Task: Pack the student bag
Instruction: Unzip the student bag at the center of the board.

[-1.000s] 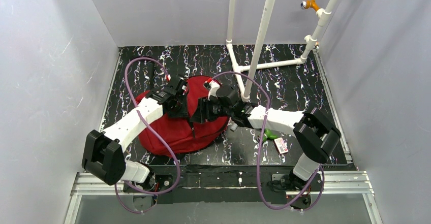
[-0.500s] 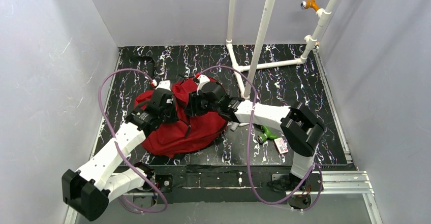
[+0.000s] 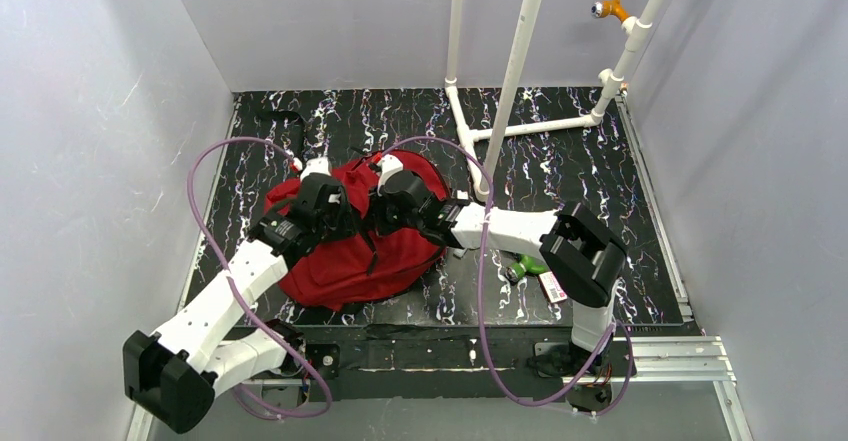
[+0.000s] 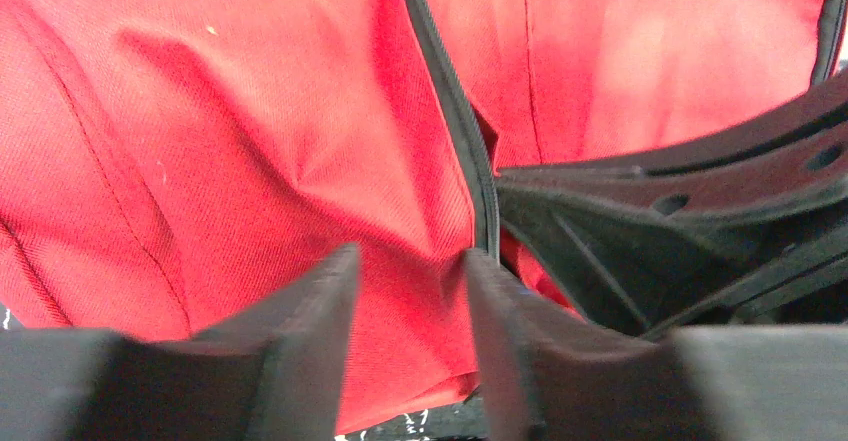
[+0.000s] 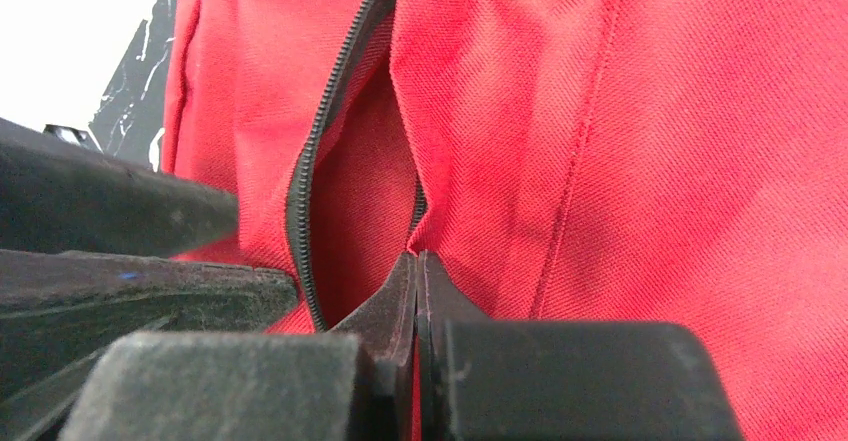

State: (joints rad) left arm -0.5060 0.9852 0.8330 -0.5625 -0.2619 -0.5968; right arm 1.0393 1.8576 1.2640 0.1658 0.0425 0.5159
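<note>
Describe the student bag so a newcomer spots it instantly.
On the black marbled table, look left of the white pipe frame. The student bag lies there: a large soft red mound with black zipper trim, far bigger than the small green item nearby.

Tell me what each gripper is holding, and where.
Right gripper pinches the bag at its fabric edge beside the zipper. Left gripper is open, holding nothing.

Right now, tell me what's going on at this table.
Both arms are working on the large soft red fabric backpack lying on the dark marbled table. The right gripper is shut, pinching the fabric edge by the black zipper, which gapes open there. The left gripper sits against the fabric beside it, jaws apart. Neither holds anything to pack.
</note>
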